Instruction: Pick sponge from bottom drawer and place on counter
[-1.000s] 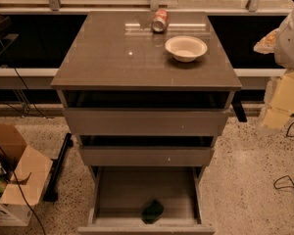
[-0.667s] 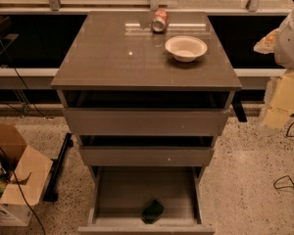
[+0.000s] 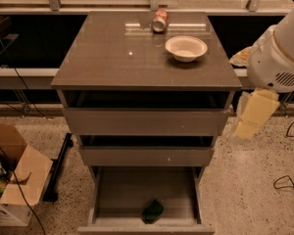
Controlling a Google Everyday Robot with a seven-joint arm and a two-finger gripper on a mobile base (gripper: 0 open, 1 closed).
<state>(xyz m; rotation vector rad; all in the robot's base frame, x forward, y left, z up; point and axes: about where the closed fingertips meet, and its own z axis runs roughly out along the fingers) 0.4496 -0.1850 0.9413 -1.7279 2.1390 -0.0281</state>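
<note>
only the gripper has shifted over the last second. at the left a cardboard box (image 3: 19, 170) sits on the floor. the sponge (image 3: 152, 211) lies untouched near the front of the open bottom drawer (image 3: 132, 192). the desk (image 3: 112, 58) carries a can (image 3: 160, 20) and a bowl (image 3: 185, 48). at the right the gripper (image 3: 256, 114) hangs beside the cabinet, well apart from the sponge; spread or closed, i cannot tell. the reach seems just begun.

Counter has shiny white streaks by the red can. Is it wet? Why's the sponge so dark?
Camera view: streaks on the counter look like glare, reflected light; the sponge lies in the shaded bottom drawer; the hand hangs right of the counter, brightly lit.
</note>
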